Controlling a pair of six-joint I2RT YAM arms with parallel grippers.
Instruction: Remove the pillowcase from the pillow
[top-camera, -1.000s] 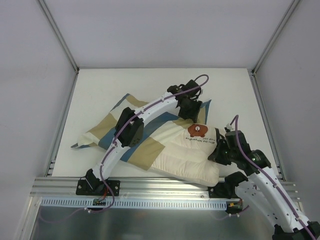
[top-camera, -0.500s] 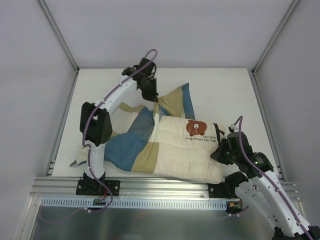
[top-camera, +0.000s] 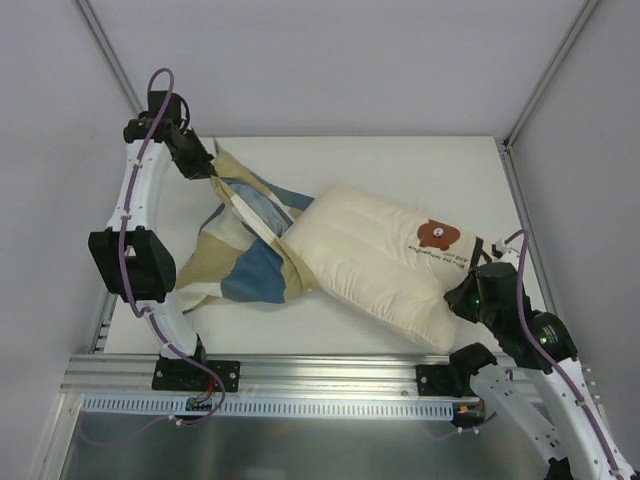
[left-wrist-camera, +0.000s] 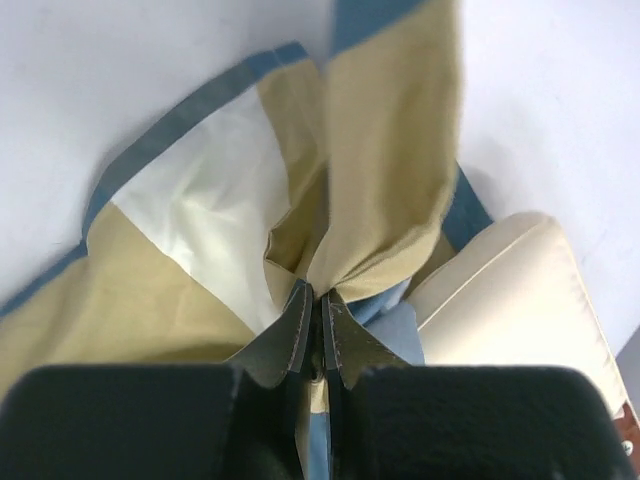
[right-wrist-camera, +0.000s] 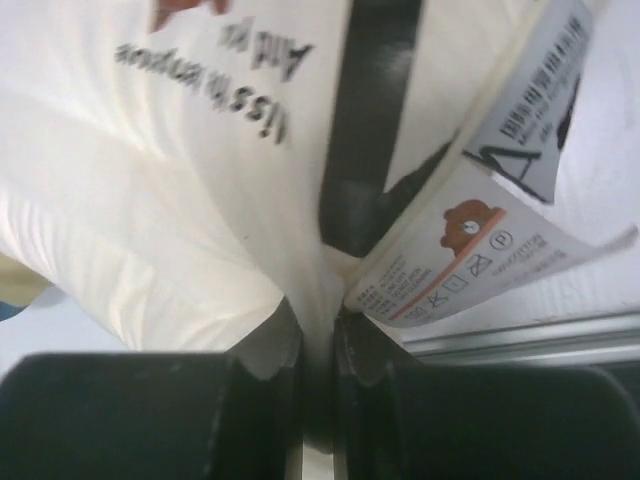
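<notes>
This is a robot test cell in a lab, not a home. The white bench (top-camera: 400, 165) is boxed in by plain pale panels (top-camera: 330, 60) set between aluminium posts (top-camera: 118, 70). Along its near edge runs an aluminium rail (top-camera: 330, 372) with two arm bases (top-camera: 195, 373) bolted on. Purple cables (top-camera: 160, 71) run along the white arms (top-camera: 140, 195). Bare sheet metal (top-camera: 300, 450) lies below the rail.

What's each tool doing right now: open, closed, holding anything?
Left tool: closed, gripping the pillowcase.
Right tool: closed, gripping the pillow at its corner.
</notes>
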